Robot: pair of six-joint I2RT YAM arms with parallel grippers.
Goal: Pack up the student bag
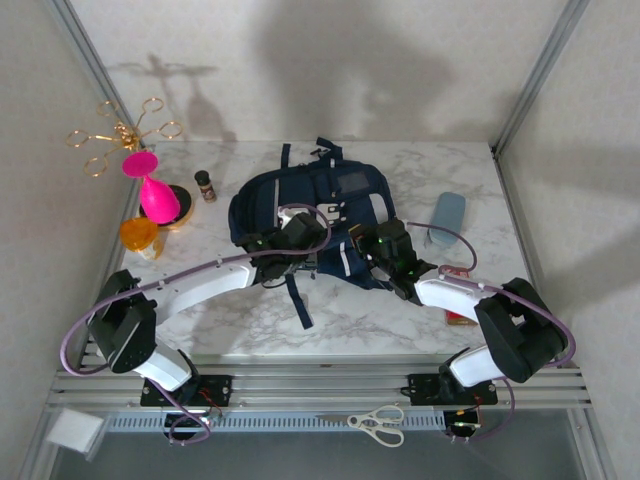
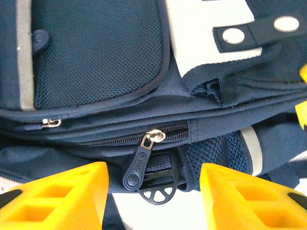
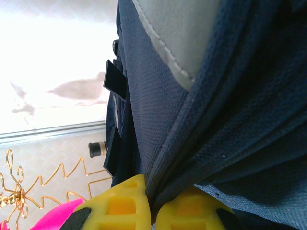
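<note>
Your backpack lies flat at the middle of the marble-patterned table, between pale walls with metal corner posts. Your left gripper stands spread, its yellow fingers on either side of a zipper pull. Your right gripper is clenched on a fold of the backpack's navy fabric. A pink vase stands near the table's left edge, and a blue case lies toward the right.

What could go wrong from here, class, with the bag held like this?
1. The left tool stands open with the small zip pull between its fingers; closing slightly off could miss it.
2. The right tool pinches only a fold of the bag; the fabric may slip when tugged.
</note>
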